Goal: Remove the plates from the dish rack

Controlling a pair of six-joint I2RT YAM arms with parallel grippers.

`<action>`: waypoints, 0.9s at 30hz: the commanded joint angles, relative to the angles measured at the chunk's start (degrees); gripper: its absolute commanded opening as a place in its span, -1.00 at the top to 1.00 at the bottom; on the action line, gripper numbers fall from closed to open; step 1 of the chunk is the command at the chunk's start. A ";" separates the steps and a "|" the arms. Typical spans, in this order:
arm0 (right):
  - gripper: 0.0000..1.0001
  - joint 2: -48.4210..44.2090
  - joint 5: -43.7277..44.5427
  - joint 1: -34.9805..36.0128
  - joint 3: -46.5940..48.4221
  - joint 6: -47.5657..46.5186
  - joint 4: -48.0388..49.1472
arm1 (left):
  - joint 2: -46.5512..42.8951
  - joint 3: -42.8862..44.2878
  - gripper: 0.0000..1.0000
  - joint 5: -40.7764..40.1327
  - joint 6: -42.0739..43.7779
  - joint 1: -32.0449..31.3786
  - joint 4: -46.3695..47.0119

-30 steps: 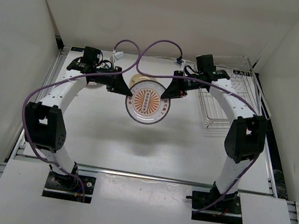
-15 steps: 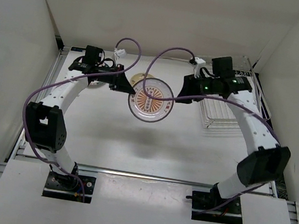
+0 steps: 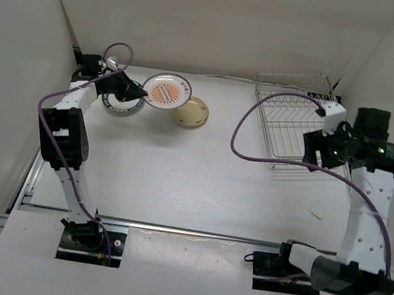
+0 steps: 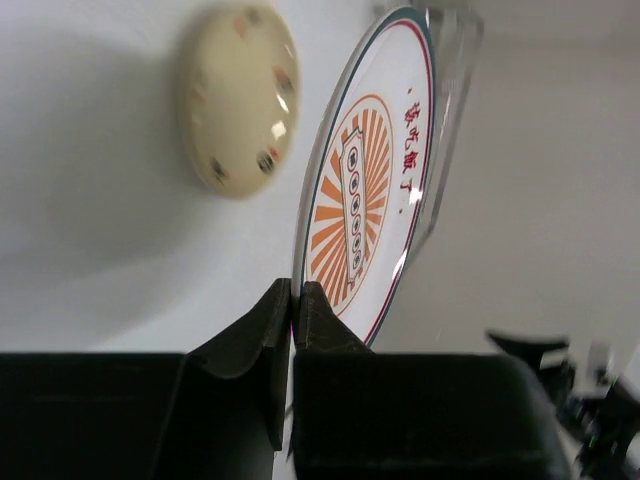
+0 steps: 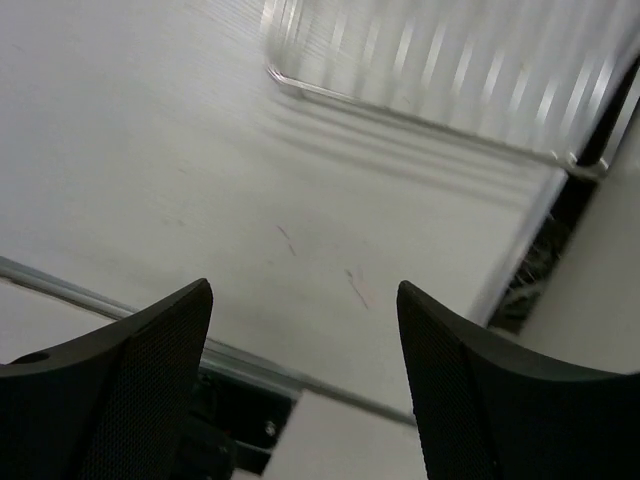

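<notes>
At the far left of the bench (image 3: 199, 184), the left claw (image 3: 138, 92) is clenched on the near rim of the white plate with the orange sunburst centre (image 3: 167, 90). The wrist view shows both of its fingers pressed flat against the plate's edge, with the plate standing out beyond them tilted on edge. Directly under that claw a white plate with a dark lettered rim (image 3: 116, 105) lies flat on the bench, partly hidden by the arm. Just to the right of the held plate, a tan plate (image 3: 190, 111) rests flat on the bench, close beside the sunburst plate; it cannot be told whether the two touch. Farther right, well apart from all three plates, the silver wire dish rack (image 3: 295, 125) stands near the back right corner. At the rack's near right edge the right claw (image 5: 305, 385) hangs released, its fingers spread wide with only bare bench between them.
</notes>
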 commanded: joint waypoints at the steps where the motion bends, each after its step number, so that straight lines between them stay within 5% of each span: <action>1: -0.57 -6.67 3.43 -7.23 -1.50 -11.54 -7.58 | 1.23 7.92 0.80 -1.60 -5.48 4.76 3.62; 8: -0.59 -14.86 -0.26 -20.87 -10.11 -17.71 -9.78 | 11.42 17.08 0.80 -2.74 -1.71 12.06 3.62; 27: -0.64 -14.43 -7.91 -20.88 -10.64 -6.29 -7.41 | 19.87 18.23 0.80 -5.37 8.14 16.81 3.62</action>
